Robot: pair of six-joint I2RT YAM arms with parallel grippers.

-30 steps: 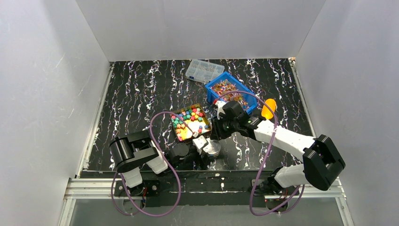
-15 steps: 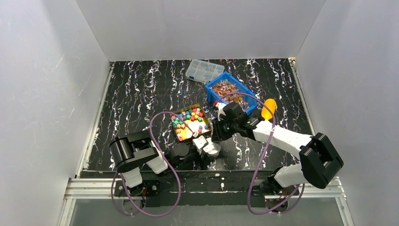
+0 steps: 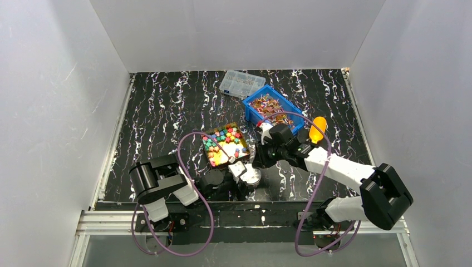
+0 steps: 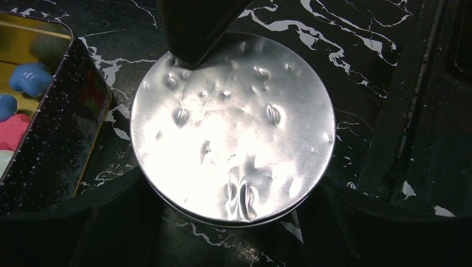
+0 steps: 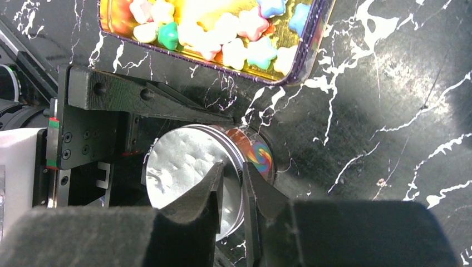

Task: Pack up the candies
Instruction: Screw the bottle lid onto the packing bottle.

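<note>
Step in hand: we judge it to be opening the round tin (image 3: 251, 176), its foil seal (image 4: 234, 125) unbroken
Doing it well: we would steady the body on both sides and nip only the rim, lifting gently so the tin stays put
Left gripper (image 3: 244, 177): jaws spread wide, clamped on the tin's sides, forearm lying low along the table (image 3: 167, 100)
Right gripper (image 5: 232, 183): fingers nearly together, pinching the tin's rim from above; the arm reaches in from the tin's right
Candies (image 3: 224, 141): chunky coloured ones in the gold tray (image 3: 245, 156) just behind the tin; wrapped ones in the blue bin (image 3: 250, 116) farther back, right of the tray
</note>
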